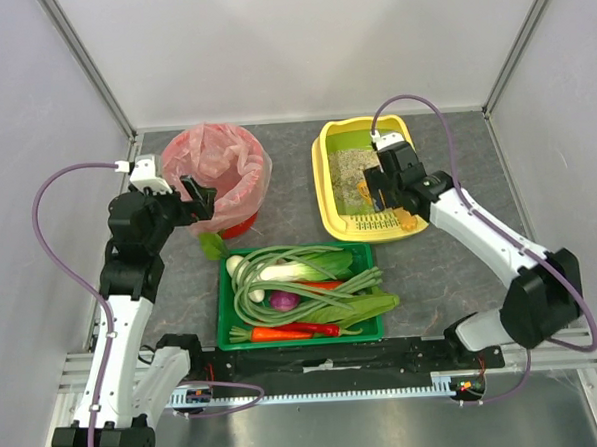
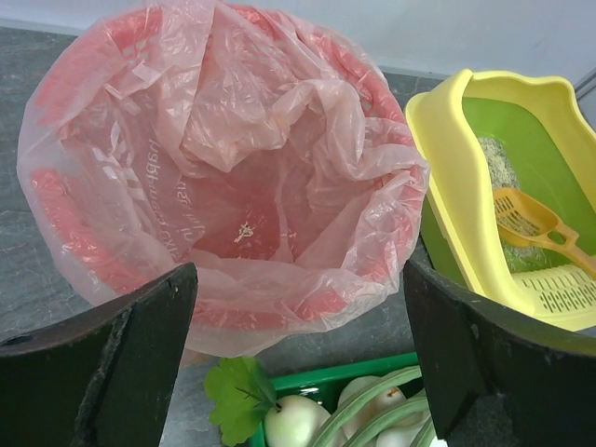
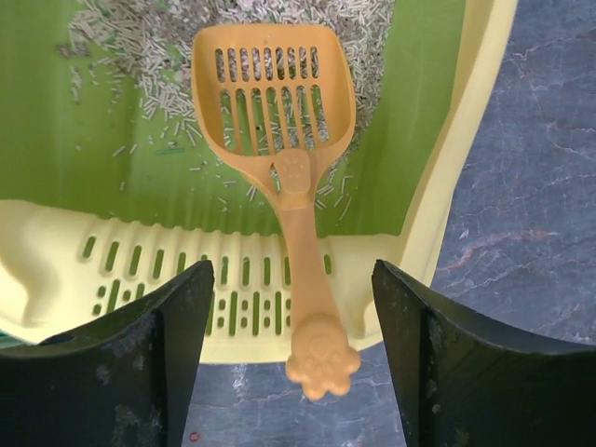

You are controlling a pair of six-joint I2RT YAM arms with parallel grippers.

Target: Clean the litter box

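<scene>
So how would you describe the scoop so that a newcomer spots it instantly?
Find the yellow litter box at the table's far right. Across its near end lies the scoop, its paw-shaped handle end overhanging the rim. It is the only orange, slotted piece in that box.

Bin [image 1: 245, 186] back left, litter box [image 1: 327, 194] back right, scoop [image 3: 293, 177] lying inside it, vegetable tray [image 1: 223, 316] in front, between them.

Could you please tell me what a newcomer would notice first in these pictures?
The yellow litter box at the far right stands out, with an orange slotted scoop lying in it under the closing right gripper. Left of it, a red bin lined with a pink bag sits before the open left gripper. A green tray of vegetables lies nearest the arm bases.
</scene>
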